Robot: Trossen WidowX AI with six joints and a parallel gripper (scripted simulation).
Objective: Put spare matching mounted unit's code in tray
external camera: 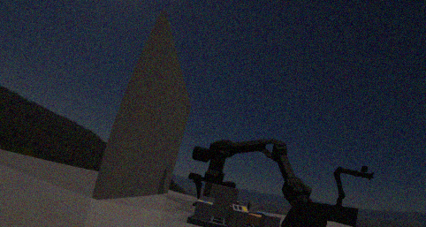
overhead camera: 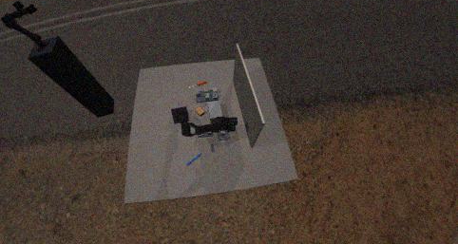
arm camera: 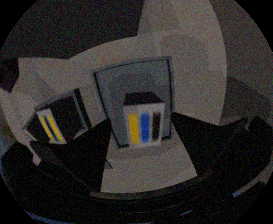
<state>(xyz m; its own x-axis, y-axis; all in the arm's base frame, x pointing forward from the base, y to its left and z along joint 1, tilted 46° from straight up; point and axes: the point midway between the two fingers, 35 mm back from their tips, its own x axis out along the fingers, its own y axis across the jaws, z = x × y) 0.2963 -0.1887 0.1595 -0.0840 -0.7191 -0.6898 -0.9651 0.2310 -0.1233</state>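
In the wrist view a spare block (arm camera: 144,123) with yellow, blue and dark stripes stands at the near edge of a grey, rimmed tray (arm camera: 114,83). A second dark block (arm camera: 54,124) with yellow stripes stands to its left, outside the tray. My gripper (overhead camera: 223,135) is open and hangs just above the striped block; its fingers do not touch it. In the top view the arm (overhead camera: 209,126) reaches right across the grey mat (overhead camera: 152,176). The mounted unit (overhead camera: 207,96) is a small light grey board behind the arm.
A tall white panel (overhead camera: 248,97) (external camera: 146,128) stands on edge just right of the gripper. A small orange cube (overhead camera: 200,111), an orange stick (overhead camera: 201,83) and a blue pen (overhead camera: 194,159) lie on the mat. A dark slanted column (overhead camera: 71,76) stands off the mat at the left.
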